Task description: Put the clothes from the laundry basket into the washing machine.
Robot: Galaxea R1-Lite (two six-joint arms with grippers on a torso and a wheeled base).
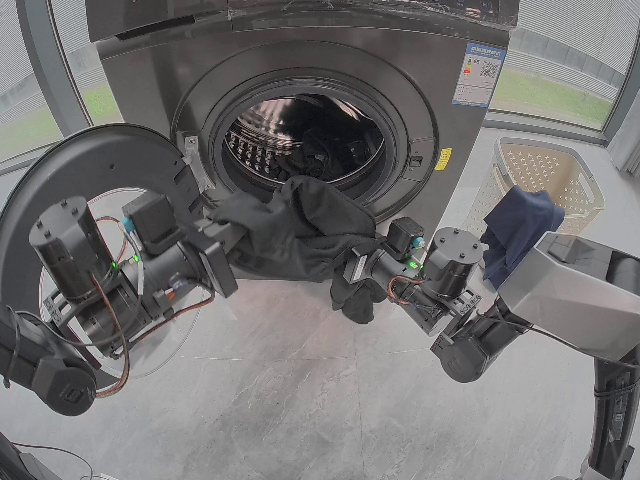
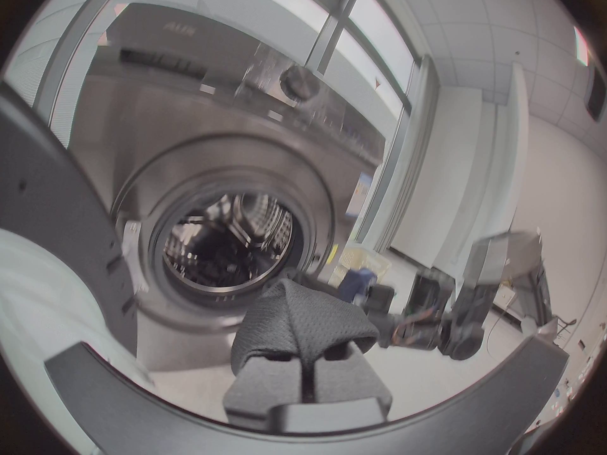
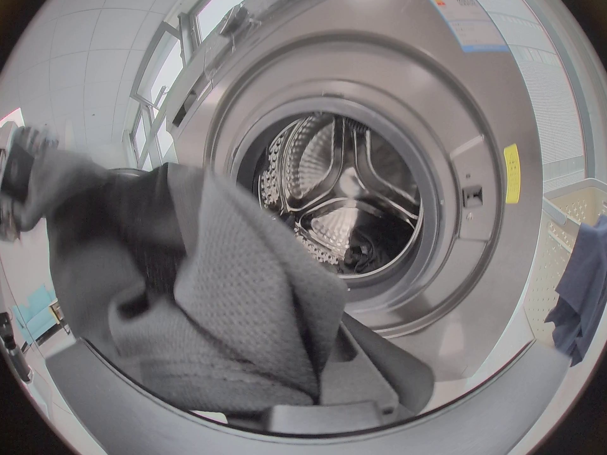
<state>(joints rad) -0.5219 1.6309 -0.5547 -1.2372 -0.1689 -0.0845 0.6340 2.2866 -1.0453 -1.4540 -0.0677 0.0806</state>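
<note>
left gripper [image 1: 223, 229]: clamped tight on one end of the black garment [image 1: 300, 225], left of centre in the head view
right gripper [image 1: 352, 267]: clenched on the other end, just right of centre, with a tail of cloth dangling under it
black garment: strung between the two, held up in front of the drum mouth [image 1: 307, 135]
washing machine [image 1: 433, 95]: top of frame, dark clothes [image 1: 320, 155] already inside
door [image 1: 87, 161]: swung open at left, right behind the left arm
laundry basket [image 1: 573, 168]: right edge, blue garment [image 1: 523, 225] hanging over its rim
</note>
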